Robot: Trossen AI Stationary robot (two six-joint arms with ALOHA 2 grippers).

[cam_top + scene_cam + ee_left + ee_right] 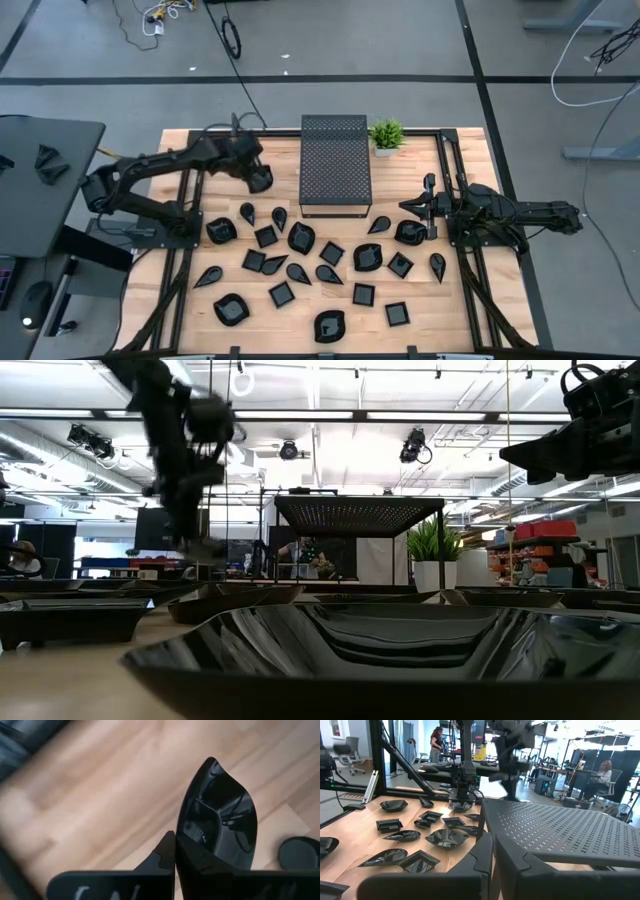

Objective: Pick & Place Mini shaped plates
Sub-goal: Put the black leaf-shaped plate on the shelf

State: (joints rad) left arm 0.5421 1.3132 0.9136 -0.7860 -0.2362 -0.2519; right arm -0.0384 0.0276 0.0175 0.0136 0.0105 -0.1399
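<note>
**Left gripper holds one leaf-shaped plate aloft; right arm idle**

The left gripper is raised above the wooden table, just left of the black perforated box. Its fingers are clamped narrow on the rim of a leaf-shaped plate, which stands on edge over bare wood.

The remaining mini shaped plates lie scattered across the front half of the table, spread from left to right before the box, mixed square, leaf and rounded forms, mostly apart from one another.

The right gripper sits at the right side of the table, above a rounded plate. Its fingers are drawn together with nothing between them.

A small green plant stands just beside the box's far right corner.
</note>
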